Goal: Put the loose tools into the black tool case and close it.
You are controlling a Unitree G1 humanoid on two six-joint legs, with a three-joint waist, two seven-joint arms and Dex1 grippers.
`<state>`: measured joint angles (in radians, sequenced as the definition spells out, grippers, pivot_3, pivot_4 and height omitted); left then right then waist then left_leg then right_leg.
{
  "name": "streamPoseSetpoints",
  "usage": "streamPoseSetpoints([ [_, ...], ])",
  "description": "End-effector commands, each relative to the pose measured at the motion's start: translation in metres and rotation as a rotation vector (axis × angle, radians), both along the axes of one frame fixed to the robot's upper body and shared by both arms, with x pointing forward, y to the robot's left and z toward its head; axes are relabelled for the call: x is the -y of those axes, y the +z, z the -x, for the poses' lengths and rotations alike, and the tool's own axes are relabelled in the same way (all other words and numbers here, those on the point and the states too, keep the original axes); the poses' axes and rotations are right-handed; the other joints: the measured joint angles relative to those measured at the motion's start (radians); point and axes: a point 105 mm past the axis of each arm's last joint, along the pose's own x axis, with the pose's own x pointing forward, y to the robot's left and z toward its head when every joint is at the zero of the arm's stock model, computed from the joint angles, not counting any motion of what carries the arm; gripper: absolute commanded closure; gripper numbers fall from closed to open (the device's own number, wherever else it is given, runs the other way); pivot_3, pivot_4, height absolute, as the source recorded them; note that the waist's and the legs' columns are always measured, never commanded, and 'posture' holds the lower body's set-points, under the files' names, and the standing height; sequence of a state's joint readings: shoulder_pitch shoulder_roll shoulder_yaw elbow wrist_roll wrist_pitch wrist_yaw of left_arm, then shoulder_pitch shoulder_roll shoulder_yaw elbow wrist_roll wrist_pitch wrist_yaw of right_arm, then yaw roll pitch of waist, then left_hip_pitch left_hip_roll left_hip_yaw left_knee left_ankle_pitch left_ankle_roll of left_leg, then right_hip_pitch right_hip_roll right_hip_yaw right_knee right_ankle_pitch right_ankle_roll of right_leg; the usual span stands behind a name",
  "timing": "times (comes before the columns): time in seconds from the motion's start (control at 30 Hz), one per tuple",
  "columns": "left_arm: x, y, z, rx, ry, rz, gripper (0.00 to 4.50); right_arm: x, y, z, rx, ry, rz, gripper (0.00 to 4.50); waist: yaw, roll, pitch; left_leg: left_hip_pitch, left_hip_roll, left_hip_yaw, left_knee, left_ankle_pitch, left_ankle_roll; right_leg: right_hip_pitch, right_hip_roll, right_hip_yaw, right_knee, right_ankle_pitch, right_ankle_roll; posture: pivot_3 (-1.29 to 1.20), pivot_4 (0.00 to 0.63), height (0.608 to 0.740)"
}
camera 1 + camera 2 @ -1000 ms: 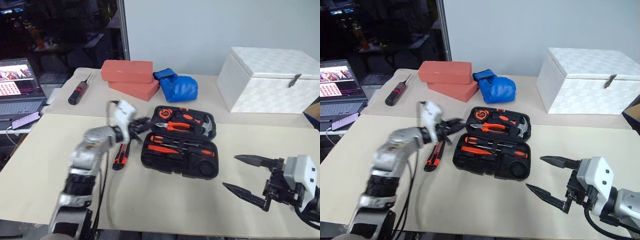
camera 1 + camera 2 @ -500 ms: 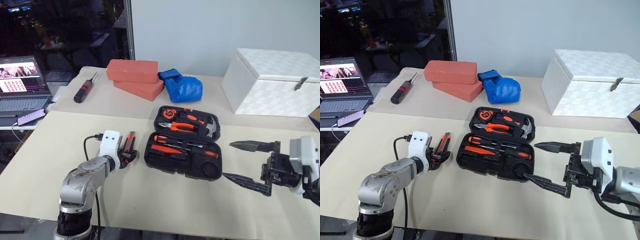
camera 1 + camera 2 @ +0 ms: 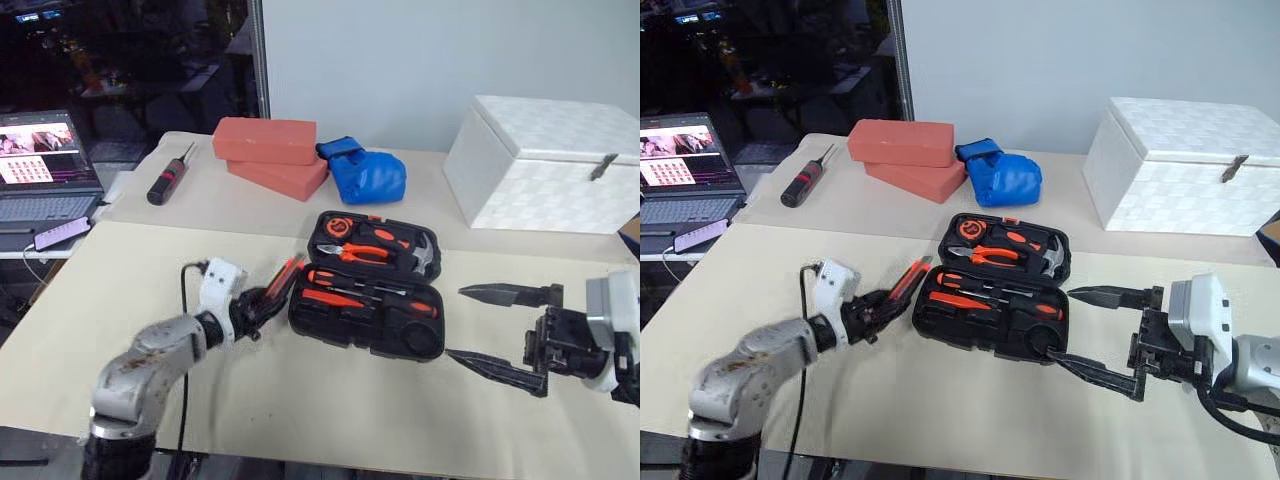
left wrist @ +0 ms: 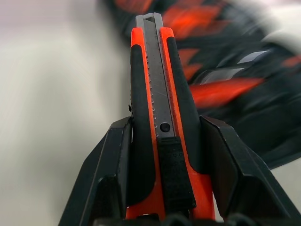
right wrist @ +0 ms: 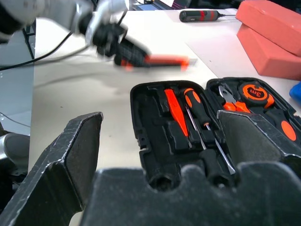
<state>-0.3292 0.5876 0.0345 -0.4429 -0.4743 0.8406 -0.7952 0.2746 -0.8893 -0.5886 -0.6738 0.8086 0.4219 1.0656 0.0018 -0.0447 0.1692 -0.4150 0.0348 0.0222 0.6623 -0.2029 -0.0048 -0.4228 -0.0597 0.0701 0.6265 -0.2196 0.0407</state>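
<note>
Head views: black tool case [image 3: 367, 296] lying open on beige table [image 3: 330, 400], centre, with pliers, hammer and screwdrivers seated in recesses. Left gripper [image 3: 262, 300] clenched on utility knife [image 3: 281, 279], lifted off the table, tip angled toward the case's near-left edge. Right gripper [image 3: 500, 328] spread wide, empty, just right of the case. White box [image 3: 545, 160], red bricks [image 3: 272, 157], blue glove [image 3: 367, 176], black screwdriver [image 3: 168, 178] along far side; laptop [image 3: 42, 165] at left.

Left wrist view: knife [image 4: 160, 113] pinched between both fingers [image 4: 110, 179], blade end forward, case blurred beyond.

Right wrist view: open case [image 5: 197, 127] beyond the parted fingers [image 5: 70, 155]; left gripper [image 5: 123, 51] with knife [image 5: 162, 61] blurred above the case.
</note>
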Motion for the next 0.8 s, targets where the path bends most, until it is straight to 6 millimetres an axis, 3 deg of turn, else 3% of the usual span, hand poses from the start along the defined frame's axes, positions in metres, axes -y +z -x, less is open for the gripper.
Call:
streamPoseSetpoints([
  [0.03, 0.030, 0.006, 0.001, 0.157, -0.434, -0.195, 2.74, 0.004, 0.001, 0.014, -0.013, -0.036, 0.027, 0.00, 0.007, 0.002, -0.001, 0.000, -0.001, 0.000, 0.000, 0.000, 0.000, 0.001, 0.000, 0.001, -0.001, 0.000, 0.000, 0.00, 0.150, 0.740],
  [0.2, 0.062, -0.005, -0.016, 0.175, -0.758, -0.353, 2.74, 0.009, 0.000, 0.026, -0.026, -0.104, 0.040, 0.00, 0.012, 0.004, -0.002, -0.005, -0.001, 0.001, 0.000, 0.001, 0.001, 0.001, 0.000, 0.002, -0.007, 0.000, 0.002, 0.00, 0.150, 0.740],
  [0.33, 0.089, -0.017, -0.021, 0.164, -0.844, -0.420, 2.74, 0.008, -0.002, 0.034, -0.028, -0.144, 0.051, 0.00, 0.004, 0.005, -0.002, -0.008, -0.001, 0.000, 0.000, 0.000, 0.003, -0.001, 0.000, 0.002, -0.008, 0.001, 0.006, 0.00, 0.150, 0.740],
  [0.6, 0.091, -0.046, -0.018, 0.092, -0.866, -0.559, 2.74, 0.009, -0.004, 0.041, -0.039, -0.194, 0.073, 0.00, -0.004, 0.005, -0.002, -0.007, -0.001, -0.002, 0.000, -0.002, 0.005, 0.000, 0.001, 0.001, -0.006, 0.002, 0.011, 0.00, 0.150, 0.740],
  [0.8, 0.095, -0.047, -0.025, 0.072, -0.792, -0.564, 2.74, 0.008, -0.003, 0.043, -0.038, -0.201, 0.071, 0.00, 0.001, 0.006, -0.003, -0.005, -0.002, -0.003, 0.005, -0.001, 0.005, 0.003, 0.001, 0.002, -0.003, -0.002, 0.004, 0.00, 0.150, 0.740],
])
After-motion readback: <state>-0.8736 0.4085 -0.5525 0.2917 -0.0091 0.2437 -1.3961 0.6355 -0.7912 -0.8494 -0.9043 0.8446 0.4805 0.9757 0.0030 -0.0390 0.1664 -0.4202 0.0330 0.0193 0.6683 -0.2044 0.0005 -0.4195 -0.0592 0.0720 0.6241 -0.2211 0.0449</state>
